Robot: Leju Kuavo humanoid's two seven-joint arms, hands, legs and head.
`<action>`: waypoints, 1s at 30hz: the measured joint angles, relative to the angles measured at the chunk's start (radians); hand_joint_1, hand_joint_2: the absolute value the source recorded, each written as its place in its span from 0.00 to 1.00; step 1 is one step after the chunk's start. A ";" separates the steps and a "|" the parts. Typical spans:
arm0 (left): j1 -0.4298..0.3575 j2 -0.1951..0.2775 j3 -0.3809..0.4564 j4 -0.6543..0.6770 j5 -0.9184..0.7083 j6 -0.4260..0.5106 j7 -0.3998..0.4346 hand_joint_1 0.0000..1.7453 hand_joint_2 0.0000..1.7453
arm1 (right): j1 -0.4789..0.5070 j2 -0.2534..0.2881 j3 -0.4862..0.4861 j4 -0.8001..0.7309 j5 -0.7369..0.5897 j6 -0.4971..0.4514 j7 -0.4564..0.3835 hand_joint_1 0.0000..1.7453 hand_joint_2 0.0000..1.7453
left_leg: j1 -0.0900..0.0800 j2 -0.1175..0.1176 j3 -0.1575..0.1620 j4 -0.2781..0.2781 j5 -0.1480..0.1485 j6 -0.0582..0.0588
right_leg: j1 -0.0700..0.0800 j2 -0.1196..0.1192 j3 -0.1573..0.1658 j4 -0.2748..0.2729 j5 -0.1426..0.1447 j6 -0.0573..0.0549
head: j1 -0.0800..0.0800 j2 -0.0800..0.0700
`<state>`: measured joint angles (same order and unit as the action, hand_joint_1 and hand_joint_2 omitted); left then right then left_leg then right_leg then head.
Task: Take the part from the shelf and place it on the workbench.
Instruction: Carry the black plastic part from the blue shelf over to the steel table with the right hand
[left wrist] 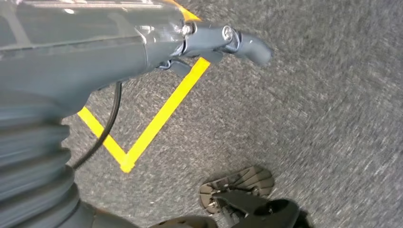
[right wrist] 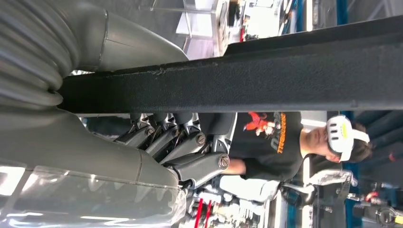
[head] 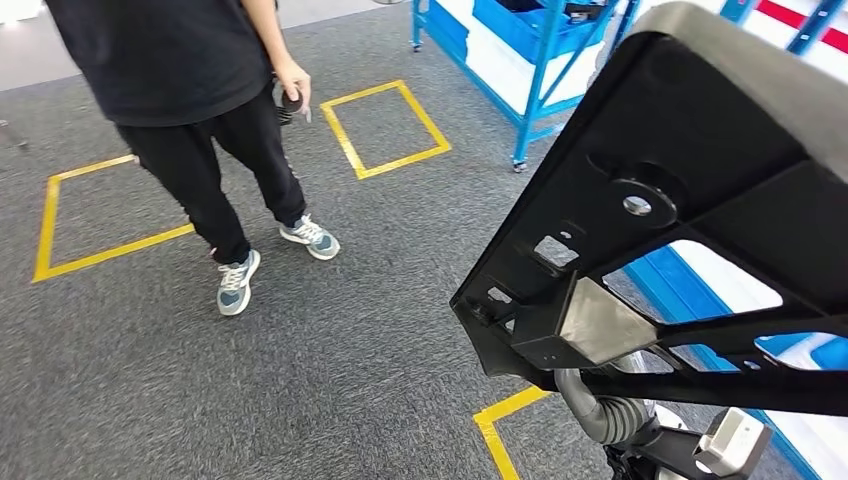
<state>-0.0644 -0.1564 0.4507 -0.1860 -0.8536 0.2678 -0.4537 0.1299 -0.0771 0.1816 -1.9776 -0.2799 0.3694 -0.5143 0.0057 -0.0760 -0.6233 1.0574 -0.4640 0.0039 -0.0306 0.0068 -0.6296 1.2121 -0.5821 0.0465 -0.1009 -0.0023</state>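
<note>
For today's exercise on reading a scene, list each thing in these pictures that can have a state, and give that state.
black part: held up off the floor, tilted, gripped on a bar
right hand: fingers curled round the part's bar
left hand: holds nothing, hangs over the carpet
person: standing on the carpet, small dark object in one hand

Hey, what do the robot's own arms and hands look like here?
The left hand is grey, with a glossy cover, a ribbed grey cuff and a black cable looping beside it. The right hand has dark jointed fingers with silver pins, a thick grey thumb and a ribbed grey cover.
</note>
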 joint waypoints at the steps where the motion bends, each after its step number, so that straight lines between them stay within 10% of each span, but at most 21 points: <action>1: 0.000 0.001 0.000 0.000 0.000 0.000 0.000 0.00 1.00 | 0.000 0.000 -0.002 0.000 0.000 0.000 0.000 1.00 1.00 | 0.001 -0.014 -0.004 0.007 -0.002 -0.006 | -0.007 0.028 0.024 -0.058 0.026 0.006 | 0.003 0.000; 4: -0.001 0.003 0.000 0.000 -0.002 0.001 -0.001 0.00 1.00 | 0.009 0.000 -0.008 -0.005 -0.002 0.002 -0.002 1.00 1.00 | 0.002 -0.052 -0.029 0.024 -0.001 -0.026 | -0.020 0.089 0.050 -0.129 0.034 0.006 | 0.011 0.000; 6: 0.003 0.003 0.000 0.000 -0.002 0.002 -0.001 0.00 1.00 | 0.012 0.000 -0.009 -0.007 -0.002 0.004 -0.002 1.00 1.00 | 0.006 -0.061 -0.036 0.023 0.005 -0.036 | -0.020 0.066 0.051 -0.132 0.035 -0.007 | 0.007 0.000; 10: 0.005 0.002 0.000 0.000 -0.003 0.002 -0.001 0.00 1.00 | 0.013 0.003 -0.011 -0.012 -0.003 0.004 -0.004 1.00 1.00 | 0.001 0.051 -0.105 0.176 -0.072 -0.044 | -0.015 0.009 0.059 -0.135 0.035 -0.030 | -0.025 0.000; 13: 0.002 0.002 0.000 0.000 -0.002 0.002 -0.003 0.00 1.00 | 0.015 0.003 -0.012 -0.013 -0.003 0.004 -0.005 1.00 1.00 | 0.003 0.068 -0.157 0.299 -0.109 -0.043 | -0.008 -0.035 0.063 -0.135 0.031 -0.035 | -0.038 0.000; 19: 0.000 0.002 0.000 0.000 -0.004 0.002 -0.001 0.00 1.00 | 0.015 0.005 -0.017 -0.015 -0.004 0.005 -0.005 1.00 1.00 | -0.026 0.135 -0.018 0.031 -0.014 -0.026 | -0.002 -0.092 0.084 -0.141 0.017 -0.021 | -0.048 0.000; 23: 0.002 0.002 0.000 0.000 -0.005 0.004 0.000 0.00 1.00 | 0.015 0.006 -0.020 -0.017 -0.004 0.008 -0.006 1.00 1.00 | -0.024 0.095 -0.007 0.002 -0.002 0.003 | 0.001 -0.087 0.087 -0.129 -0.004 -0.003 | -0.037 0.000; 27: -0.001 0.002 0.001 0.000 -0.007 0.004 0.001 0.00 1.00 | 0.020 0.006 -0.025 -0.019 -0.005 0.010 -0.007 1.00 1.00 | -0.020 0.047 0.001 -0.007 0.003 0.016 | 0.004 -0.021 -0.023 0.083 -0.091 -0.006 | -0.012 0.000; 30: 0.002 0.002 0.001 0.000 -0.008 0.004 0.002 0.00 1.00 | 0.021 0.006 -0.026 -0.019 -0.004 0.011 -0.006 1.00 1.00 | -0.016 0.004 0.005 -0.004 0.002 0.015 | 0.004 -0.009 -0.024 0.041 -0.021 -0.004 | 0.005 0.000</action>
<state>-0.0626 -0.1541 0.4521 -0.1862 -0.8614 0.2720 -0.4519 0.1512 -0.0706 0.1554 -1.9965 -0.2839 0.3800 -0.5207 -0.0105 -0.0719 -0.6183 1.0530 -0.4615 0.0190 -0.0271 -0.0023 -0.6535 1.2533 -0.6028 0.0428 -0.0955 -0.0023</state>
